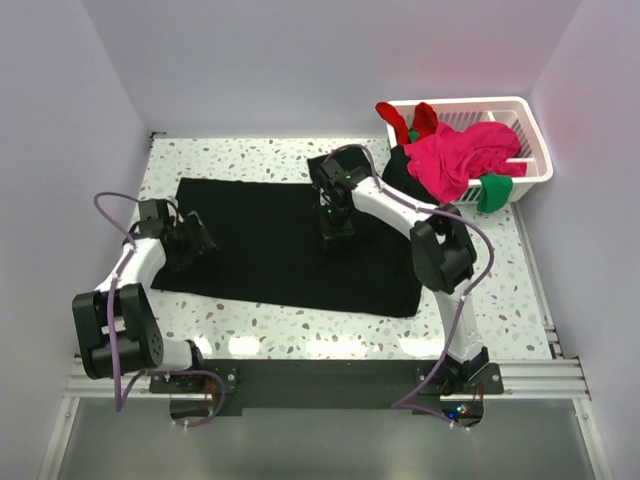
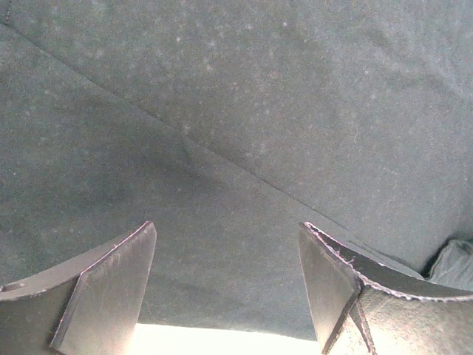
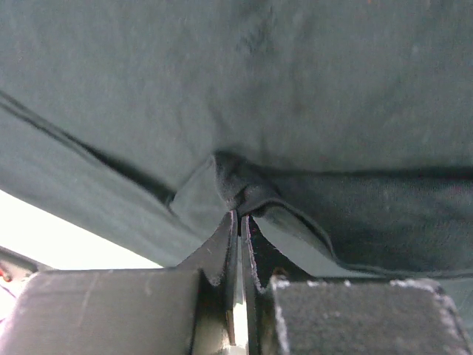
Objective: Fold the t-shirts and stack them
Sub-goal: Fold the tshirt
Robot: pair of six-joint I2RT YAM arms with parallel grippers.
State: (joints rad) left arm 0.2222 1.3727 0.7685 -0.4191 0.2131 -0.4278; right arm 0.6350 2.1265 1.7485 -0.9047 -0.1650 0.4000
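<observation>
A large black t-shirt [image 1: 270,250] lies spread flat on the speckled table. My left gripper [image 1: 200,245] hovers over its left edge, jaws wide open with only flat cloth [image 2: 236,111] between the fingers [image 2: 111,288] and a strip of bright table under the hem. My right gripper [image 1: 335,232] sits on the shirt's middle right. Its jaws are shut on a small bunched fold of the black cloth [image 3: 236,181] at the tips [image 3: 242,214]. More t-shirts spill from the basket: magenta-pink [image 1: 455,155], red [image 1: 420,118], green [image 1: 493,192] and black [image 1: 398,172].
A white slatted basket [image 1: 530,140] stands at the back right corner, partly over the table's edge. Pale walls close in the table on the left, back and right. Bare speckled tabletop [image 1: 480,300] shows to the right and front of the shirt.
</observation>
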